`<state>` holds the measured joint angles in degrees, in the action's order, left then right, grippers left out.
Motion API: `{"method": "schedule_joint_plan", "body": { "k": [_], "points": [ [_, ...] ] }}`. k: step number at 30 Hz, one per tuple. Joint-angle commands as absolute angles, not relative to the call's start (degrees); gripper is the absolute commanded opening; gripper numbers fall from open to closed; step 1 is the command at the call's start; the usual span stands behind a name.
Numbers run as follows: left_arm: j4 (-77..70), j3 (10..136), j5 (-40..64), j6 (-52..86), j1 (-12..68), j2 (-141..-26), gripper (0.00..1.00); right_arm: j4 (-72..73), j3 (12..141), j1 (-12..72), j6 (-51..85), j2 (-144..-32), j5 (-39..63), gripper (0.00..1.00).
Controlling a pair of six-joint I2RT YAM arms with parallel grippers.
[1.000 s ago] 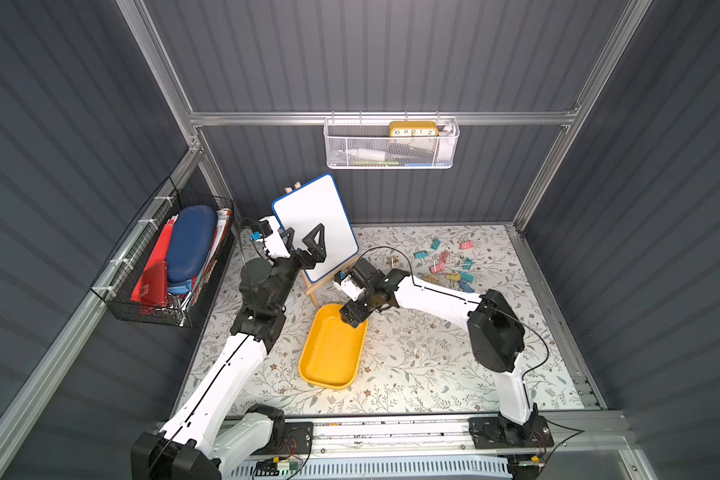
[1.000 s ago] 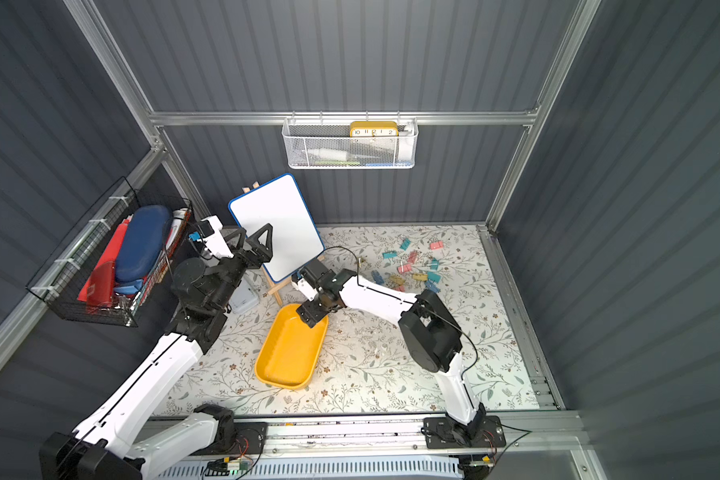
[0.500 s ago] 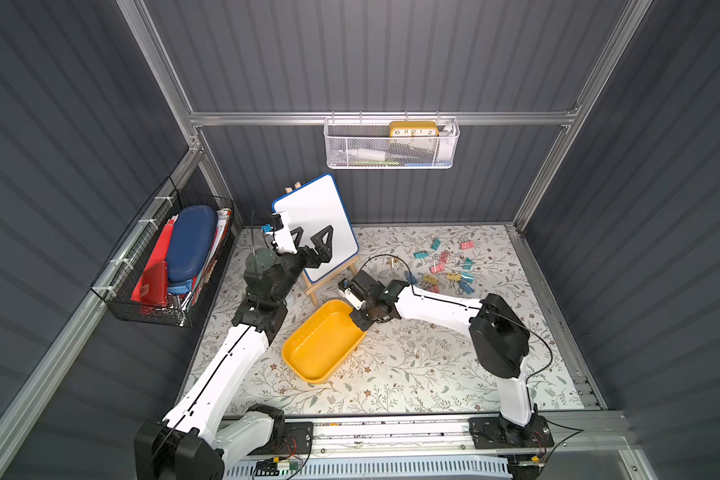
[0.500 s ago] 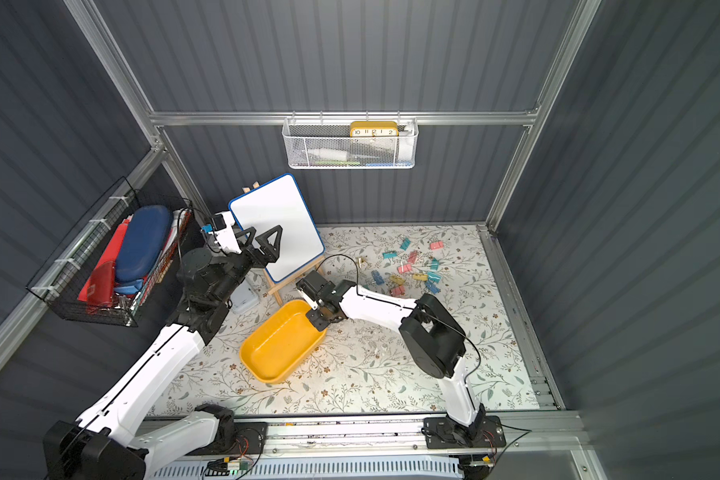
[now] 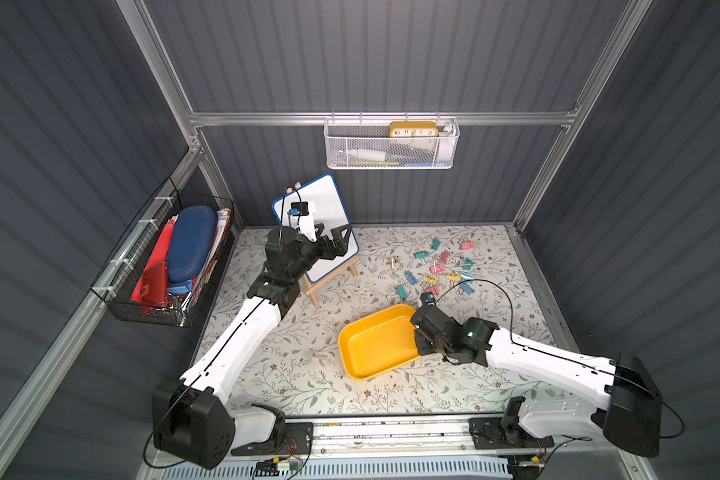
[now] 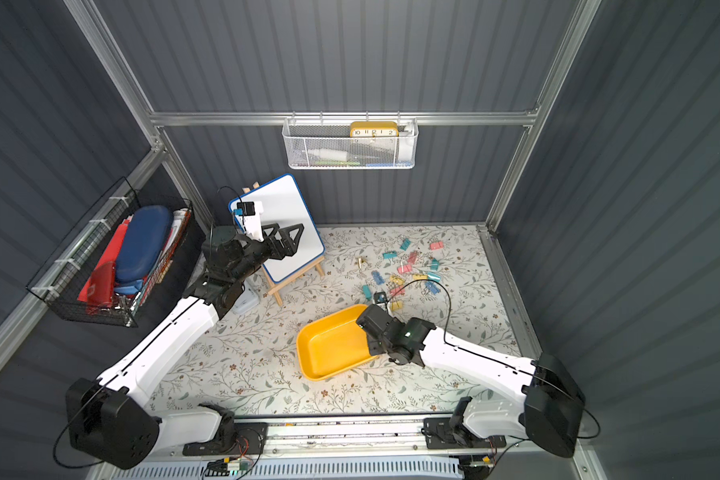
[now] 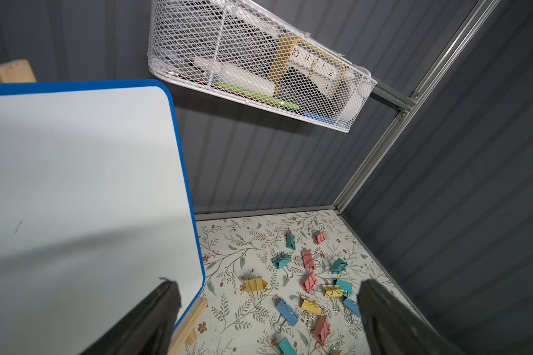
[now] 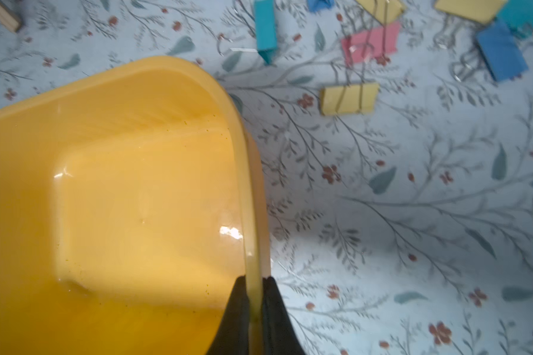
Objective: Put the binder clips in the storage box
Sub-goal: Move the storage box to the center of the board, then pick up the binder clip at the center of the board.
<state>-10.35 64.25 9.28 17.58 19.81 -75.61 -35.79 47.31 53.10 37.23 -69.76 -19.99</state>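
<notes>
The storage box [image 5: 371, 347] is a shallow yellow tray lying empty on the floral mat, seen in both top views [image 6: 329, 347]. My right gripper [image 8: 254, 279] is shut on its rim at the right-hand short end [image 5: 417, 332]. The binder clips [image 5: 437, 270] lie scattered in teal, blue, pink and yellow behind the box, toward the back right [image 6: 408, 272]. A teal clip lies closest to the box corner. My left gripper [image 5: 333, 237] hangs open in the air in front of the whiteboard, with the clips [image 7: 308, 282] far beyond its fingers.
A whiteboard on a wooden easel [image 5: 321, 224] stands at the back left. A black wire basket [image 5: 163, 257] hangs on the left wall and a white mesh basket [image 5: 389, 145] on the back wall. A small translucent box [image 6: 246, 300] sits beside my left arm.
My right gripper shut on the box rim and pulled the box rightward, turning it crosswise and nearer the clips. My left arm lifted slightly toward the whiteboard, still open.
</notes>
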Motion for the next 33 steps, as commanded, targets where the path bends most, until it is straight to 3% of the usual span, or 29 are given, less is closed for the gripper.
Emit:
{"method": "schedule_joint_plan", "body": {
  "k": [1,4,8,11,14,18,24,31,33],
  "points": [
    [-10.8,66.4,8.1,17.2,20.8,-77.4,0.95,-43.2,43.6,53.8,48.2,-65.0,-23.5,0.00],
    [-11.4,66.6,7.6,17.7,21.3,-78.4,0.95,-45.5,41.1,54.0,50.8,-62.2,-23.3,0.02],
    [-11.0,66.5,7.0,16.4,21.3,-79.6,0.96,-47.4,42.9,53.9,49.4,-59.8,-27.2,0.29],
    [-5.5,70.4,6.2,13.9,21.3,-81.1,0.97,-44.6,48.6,52.2,41.3,-60.4,-29.9,0.42],
    [2.8,77.7,5.6,10.1,21.2,-83.5,0.99,-40.4,58.1,45.1,33.1,-67.2,-20.5,0.43],
    [8.4,86.2,4.4,5.6,21.3,-87.4,0.99,-38.5,73.1,39.4,28.3,-84.8,-9.9,0.43],
    [1.8,77.8,-0.2,3.1,20.4,-85.8,0.99,-39.4,90.5,38.1,26.1,-107.1,-10.9,0.42],
    [-4.5,71.1,0.0,5.3,19.2,-85.4,0.99,-38.8,95.9,38.1,24.4,-119.1,-12.7,0.42],
    [-5.2,70.5,0.0,5.6,19.2,-85.7,0.99,-38.0,96.0,37.9,23.5,-120.7,-13.9,0.38]
  ]
}}
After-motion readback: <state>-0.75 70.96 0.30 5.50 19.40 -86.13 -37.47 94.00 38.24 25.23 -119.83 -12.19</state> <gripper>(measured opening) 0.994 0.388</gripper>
